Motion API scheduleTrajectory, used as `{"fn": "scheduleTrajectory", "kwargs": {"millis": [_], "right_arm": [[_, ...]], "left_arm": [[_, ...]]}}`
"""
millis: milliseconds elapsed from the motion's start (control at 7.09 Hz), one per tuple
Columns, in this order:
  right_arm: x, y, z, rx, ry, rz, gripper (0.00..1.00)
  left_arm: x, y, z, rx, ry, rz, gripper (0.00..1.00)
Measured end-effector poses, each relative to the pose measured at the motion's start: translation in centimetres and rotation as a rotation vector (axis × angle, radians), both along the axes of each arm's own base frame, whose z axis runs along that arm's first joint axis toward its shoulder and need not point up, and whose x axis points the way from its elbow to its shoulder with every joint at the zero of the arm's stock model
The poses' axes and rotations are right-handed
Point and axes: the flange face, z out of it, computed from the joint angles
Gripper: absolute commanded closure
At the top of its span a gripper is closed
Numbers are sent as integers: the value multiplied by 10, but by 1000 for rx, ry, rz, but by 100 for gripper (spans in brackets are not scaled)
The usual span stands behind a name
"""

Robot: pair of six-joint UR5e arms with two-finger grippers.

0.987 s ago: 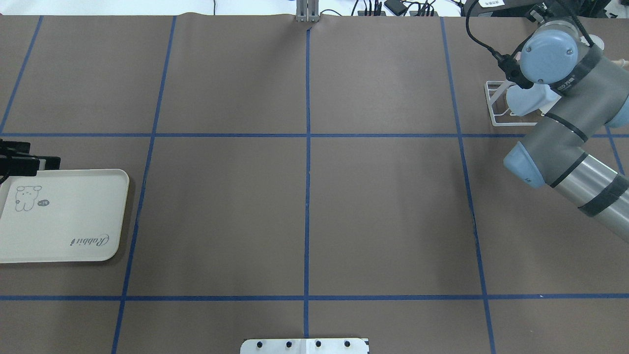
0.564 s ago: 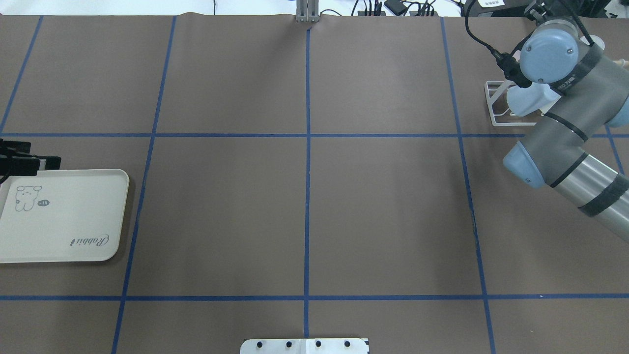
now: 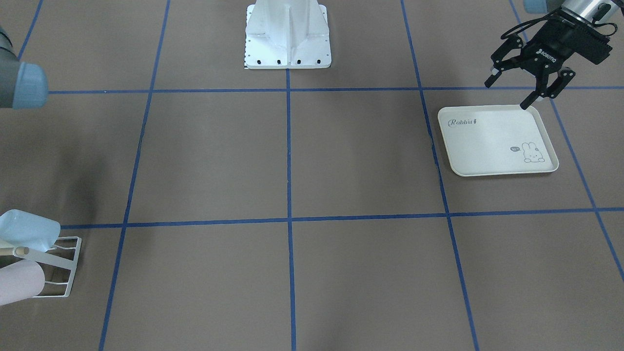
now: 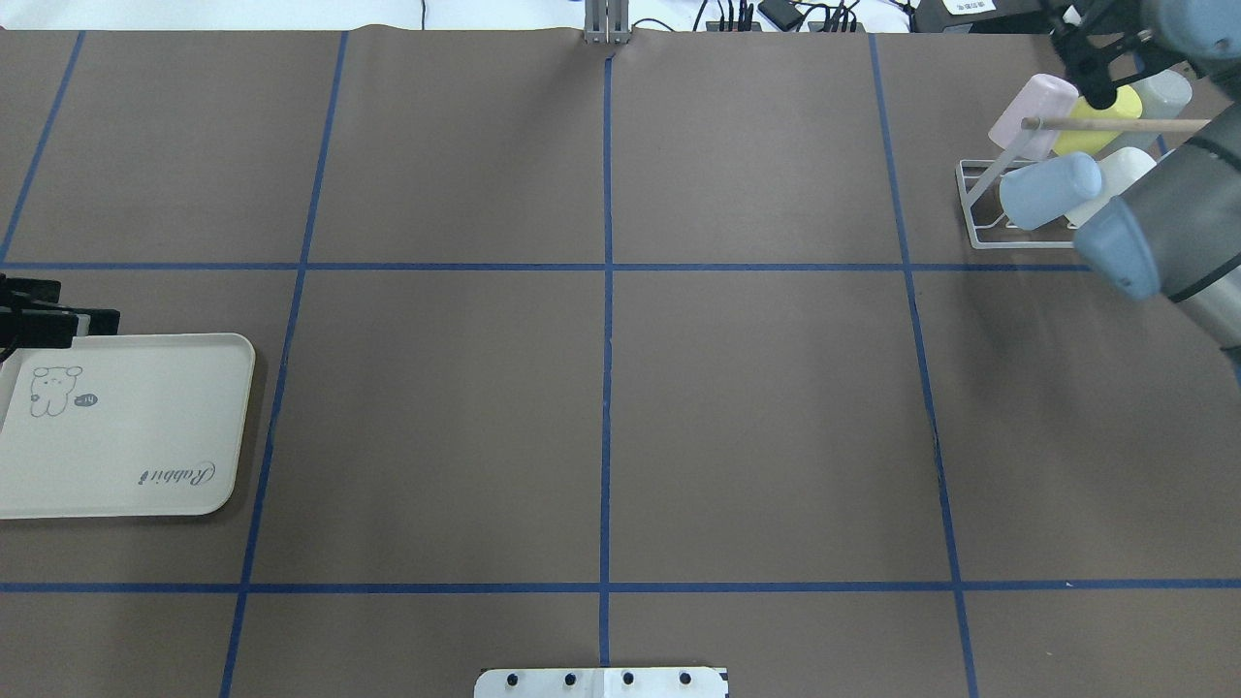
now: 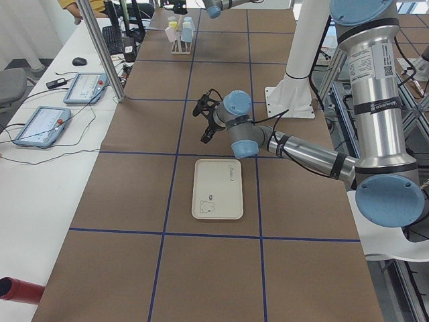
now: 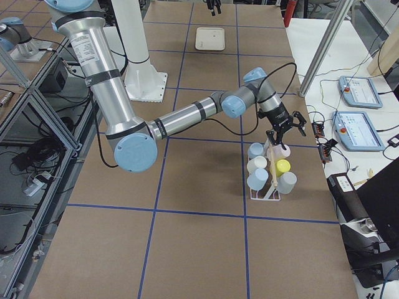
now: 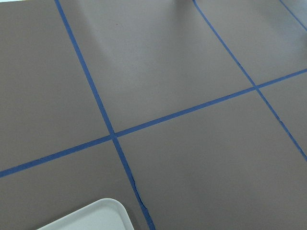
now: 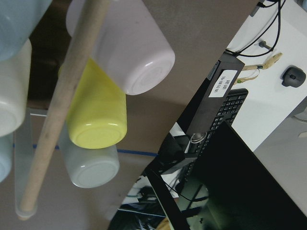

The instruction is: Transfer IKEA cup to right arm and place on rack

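Observation:
The white wire rack (image 4: 977, 208) stands at the table's far right corner, its wooden dowel (image 4: 1115, 124) across the top. Several cups lie on it: pink (image 4: 1033, 114), yellow (image 4: 1100, 131), grey (image 4: 1163, 95), blue (image 4: 1049, 189) and white (image 4: 1115, 174). I cannot tell which one is the IKEA cup. My right gripper (image 6: 283, 129) hangs open and empty just above the pink cup (image 6: 280, 151); the right wrist view looks down on that pink cup (image 8: 129, 45). My left gripper (image 3: 507, 93) is open and empty over the tray's back corner.
A cream rabbit-print tray (image 4: 126, 427) lies at the table's left edge. The white robot base (image 3: 287, 34) stands at the middle of the near edge. A keyboard (image 8: 230, 110) and control pendants (image 6: 358, 93) sit on a side table beyond the rack.
The right arm has drawn back to the right and upward, uncovering the pink, yellow and grey cups and the dowel. The left gripper has stayed put.

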Motion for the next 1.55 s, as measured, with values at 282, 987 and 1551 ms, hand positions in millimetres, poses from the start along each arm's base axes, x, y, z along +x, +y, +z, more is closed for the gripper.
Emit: {"fn": "scheduleTrajectory", "kwargs": {"millis": [282,987,1551], "right_arm": [[72,35,37,-186,-327,206,1],[148,178,149,-584,-663,848,0],[149,229,206,-875,-633,1090,0]], "left_arm": [[-1,1,1,-1,-2,0,0],[-4,1,9,-5,-21,-3,0],[-80,-2,106,110,-276,-28,0]]}}
